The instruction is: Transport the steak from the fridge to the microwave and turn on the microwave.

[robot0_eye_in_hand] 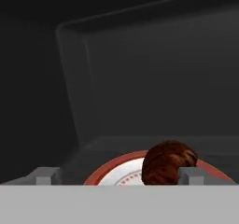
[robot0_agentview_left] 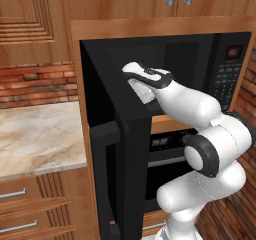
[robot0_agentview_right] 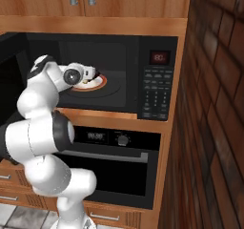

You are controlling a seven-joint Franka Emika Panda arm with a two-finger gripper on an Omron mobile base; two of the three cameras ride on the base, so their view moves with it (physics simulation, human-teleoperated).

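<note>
Both fingertips of the gripper [robot0_eye_in_hand: 119, 175] are seen spread wide apart and gripping nothing — the steak [robot0_eye_in_hand: 167, 162] is left on the red-rimmed plate [robot0_agentview_right: 98, 84] inside the microwave [robot0_agentview_right: 143, 51], just ahead, nearer the right-hand fingertip.

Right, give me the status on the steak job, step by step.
Done, it seems: the steak lies on the red-rimmed plate inside the microwave, and the door stands open. In hand: the hand is inside the cavity, fingers spread wide, the steak between them but not gripped. Left: pull the arm out, shut the door, and press start on the button panel.
</note>
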